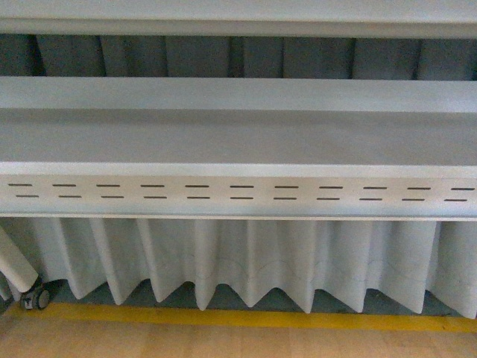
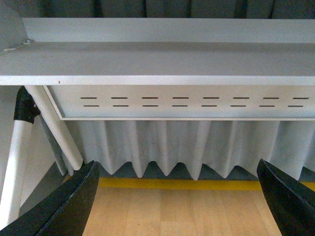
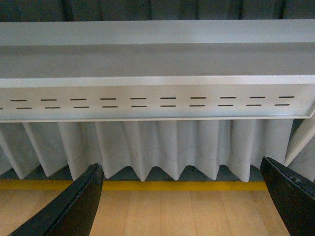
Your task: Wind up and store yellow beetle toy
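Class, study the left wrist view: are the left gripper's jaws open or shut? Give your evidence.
Open. The left gripper has its black jaws standing far apart, with wooden floor showing between them and nothing held.

Here's the pale grey flat tabletop [image 1: 238, 138], running the full width and bare from edge to edge. Along its front edge hangs a light metal panel [image 1: 238, 192] cut with two staggered rows of short dark slots. Behind the far edge rises a pale horizontal rail [image 1: 238, 93], with dark grey pleated curtain [image 1: 194, 56] showing above it. Below the panel falls a white pleated cloth skirt [image 1: 246, 257], its hem just above a yellow floor stripe [image 1: 238, 319] bordering light wooden flooring [image 1: 223, 343]. Down at the left, a small black caster wheel [image 1: 37, 298] sits under a slanted white tubular leg [image 1: 15, 261].
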`<state>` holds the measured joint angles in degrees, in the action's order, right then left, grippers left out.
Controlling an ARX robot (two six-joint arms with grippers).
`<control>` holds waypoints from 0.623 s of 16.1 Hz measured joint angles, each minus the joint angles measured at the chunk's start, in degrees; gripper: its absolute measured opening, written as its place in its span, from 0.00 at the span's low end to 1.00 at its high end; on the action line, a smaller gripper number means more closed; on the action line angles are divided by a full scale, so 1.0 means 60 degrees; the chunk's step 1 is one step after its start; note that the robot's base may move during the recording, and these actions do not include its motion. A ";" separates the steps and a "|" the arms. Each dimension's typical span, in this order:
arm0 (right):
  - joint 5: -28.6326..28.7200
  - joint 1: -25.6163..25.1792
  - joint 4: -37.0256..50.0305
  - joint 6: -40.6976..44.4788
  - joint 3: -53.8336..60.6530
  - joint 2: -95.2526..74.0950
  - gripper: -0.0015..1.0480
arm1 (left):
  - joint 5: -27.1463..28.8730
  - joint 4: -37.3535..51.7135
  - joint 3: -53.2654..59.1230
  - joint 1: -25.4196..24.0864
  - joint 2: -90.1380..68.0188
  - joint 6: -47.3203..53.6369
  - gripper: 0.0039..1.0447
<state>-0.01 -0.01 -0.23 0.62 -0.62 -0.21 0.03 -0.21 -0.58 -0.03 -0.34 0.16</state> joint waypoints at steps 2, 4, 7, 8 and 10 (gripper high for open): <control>0.0000 0.0000 0.0000 0.0000 0.0000 0.0000 0.94 | 0.0000 0.0000 0.0000 0.0000 0.0000 0.0000 0.94; 0.0000 0.0000 0.0000 0.0000 0.0000 0.0000 0.94 | 0.0000 0.0000 0.0000 0.0000 0.0000 0.0000 0.94; 0.0000 0.0000 0.0000 0.0000 0.0000 0.0000 0.94 | -0.0004 0.0000 0.0000 0.0000 0.0000 0.0000 0.94; 0.0000 0.0000 0.0000 0.0000 0.0000 0.0000 0.94 | 0.0000 0.0000 0.0000 0.0000 0.0000 0.0000 0.94; 0.0000 0.0000 0.0000 0.0000 0.0000 0.0000 0.94 | 0.0000 0.0000 0.0000 0.0000 0.0000 0.0000 0.94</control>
<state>-0.01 -0.01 -0.23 0.62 -0.62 -0.21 0.03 -0.21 -0.58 -0.03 -0.34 0.16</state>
